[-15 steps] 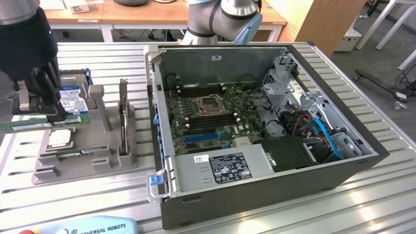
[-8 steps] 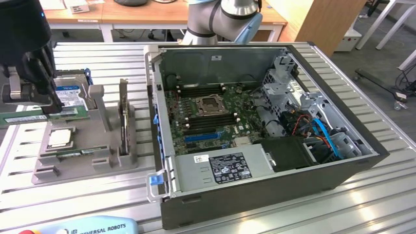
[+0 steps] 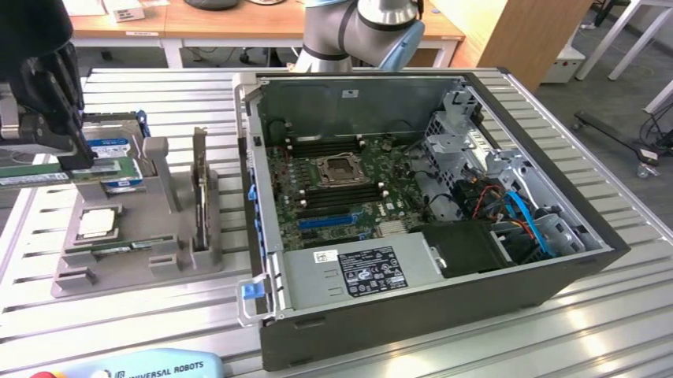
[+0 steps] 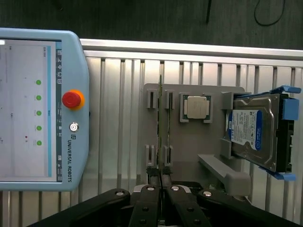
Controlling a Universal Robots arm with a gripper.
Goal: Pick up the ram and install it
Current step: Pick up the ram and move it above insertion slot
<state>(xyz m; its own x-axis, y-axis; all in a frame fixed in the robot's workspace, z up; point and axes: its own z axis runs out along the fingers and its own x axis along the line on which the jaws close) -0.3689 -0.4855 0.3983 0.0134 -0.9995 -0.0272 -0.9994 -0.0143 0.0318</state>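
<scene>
The ram (image 3: 31, 175) is a thin green stick held level above the grey parts fixture (image 3: 158, 264) on the exterior view's left. My black gripper (image 3: 74, 161) is shut on it. In the wrist view I see the ram (image 4: 161, 118) edge-on as a thin line running out from between the closed fingertips of the gripper (image 4: 161, 182), over the fixture (image 4: 189, 146). A second green stick (image 3: 105, 249) lies in the fixture's slots. The open computer case (image 3: 421, 197) stands to the right, and its motherboard has long dark memory slots (image 3: 315, 146) beside the processor socket.
On the fixture sit a square silver processor (image 4: 197, 107), a blue-labelled hard drive (image 4: 251, 135) and an upright expansion card (image 3: 200, 181). A light-blue teach pendant (image 4: 42, 109) lies on the slatted table near the fixture. The arm's base (image 3: 358, 31) rises behind the case.
</scene>
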